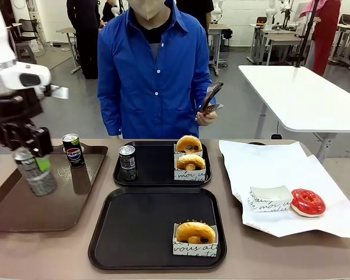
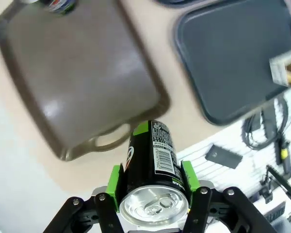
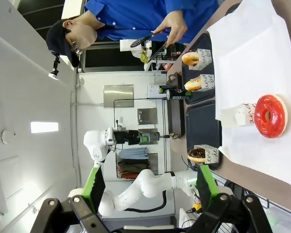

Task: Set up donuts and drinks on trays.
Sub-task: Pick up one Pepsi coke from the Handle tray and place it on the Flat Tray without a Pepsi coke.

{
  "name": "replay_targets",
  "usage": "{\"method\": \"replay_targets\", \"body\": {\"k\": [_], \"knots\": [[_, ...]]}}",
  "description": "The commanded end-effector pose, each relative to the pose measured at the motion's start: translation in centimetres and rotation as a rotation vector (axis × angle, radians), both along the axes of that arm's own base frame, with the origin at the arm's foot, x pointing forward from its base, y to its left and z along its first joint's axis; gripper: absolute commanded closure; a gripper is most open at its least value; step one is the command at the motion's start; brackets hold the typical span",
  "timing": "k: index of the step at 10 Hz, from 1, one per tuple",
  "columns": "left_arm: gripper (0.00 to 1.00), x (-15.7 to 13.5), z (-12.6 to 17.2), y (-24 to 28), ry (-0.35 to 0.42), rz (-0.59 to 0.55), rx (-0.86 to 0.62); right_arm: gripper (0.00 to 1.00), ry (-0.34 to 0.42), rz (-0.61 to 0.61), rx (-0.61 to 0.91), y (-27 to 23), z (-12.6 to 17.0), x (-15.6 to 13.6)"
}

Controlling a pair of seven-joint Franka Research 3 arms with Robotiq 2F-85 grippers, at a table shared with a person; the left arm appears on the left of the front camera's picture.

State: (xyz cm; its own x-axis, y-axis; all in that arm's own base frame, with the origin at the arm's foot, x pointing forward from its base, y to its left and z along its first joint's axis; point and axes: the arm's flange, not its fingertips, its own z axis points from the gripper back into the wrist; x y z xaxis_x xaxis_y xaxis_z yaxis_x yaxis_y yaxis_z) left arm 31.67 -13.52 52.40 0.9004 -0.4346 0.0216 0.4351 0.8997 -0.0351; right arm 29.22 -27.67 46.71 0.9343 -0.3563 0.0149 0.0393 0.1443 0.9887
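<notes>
My left gripper [image 1: 30, 155] is shut on a dark soda can [image 1: 39, 179] with a green label patch and holds it upright above the brown tray [image 1: 23, 213]. In the left wrist view the green pads [image 2: 115, 183] clamp that can [image 2: 153, 154] just below its silver top. The far black tray [image 1: 157, 175] carries a can [image 1: 127, 162] and two boxed glazed donuts [image 1: 190, 161]. One boxed donut [image 1: 195, 232] sits on the near black tray [image 1: 140, 227]. My right gripper [image 3: 150, 187] stands open and high, with nothing between its fingers.
A Pepsi can [image 1: 73, 150] stands at the back of the brown tray. White paper [image 1: 280, 169] at the right holds a red-iced donut [image 1: 307, 202] and an empty white box [image 1: 269, 198]. The person across the table holds tongs [image 1: 210, 96] above the far tray.
</notes>
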Motion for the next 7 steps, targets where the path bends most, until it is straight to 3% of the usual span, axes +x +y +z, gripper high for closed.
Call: {"method": "replay_targets", "body": {"k": [1, 3, 7], "knots": [[0.41, -2.2, -0.7, -3.3, -0.01, -0.136, -0.038, 0.0, -0.007, 0.0, 0.013, 0.0, 0.1, -0.1], [0.41, -3.2, -2.6, -7.3, 0.011, -0.217, -0.047, 0.0, -0.007, 0.0, 0.013, 0.0, 0.1, -0.1], [0.41, -2.0, -7.1, -12.6, 0.094, -0.311, -0.046, 0.0, -0.007, 0.0, 0.013, 0.0, 0.1, -0.1]]}}
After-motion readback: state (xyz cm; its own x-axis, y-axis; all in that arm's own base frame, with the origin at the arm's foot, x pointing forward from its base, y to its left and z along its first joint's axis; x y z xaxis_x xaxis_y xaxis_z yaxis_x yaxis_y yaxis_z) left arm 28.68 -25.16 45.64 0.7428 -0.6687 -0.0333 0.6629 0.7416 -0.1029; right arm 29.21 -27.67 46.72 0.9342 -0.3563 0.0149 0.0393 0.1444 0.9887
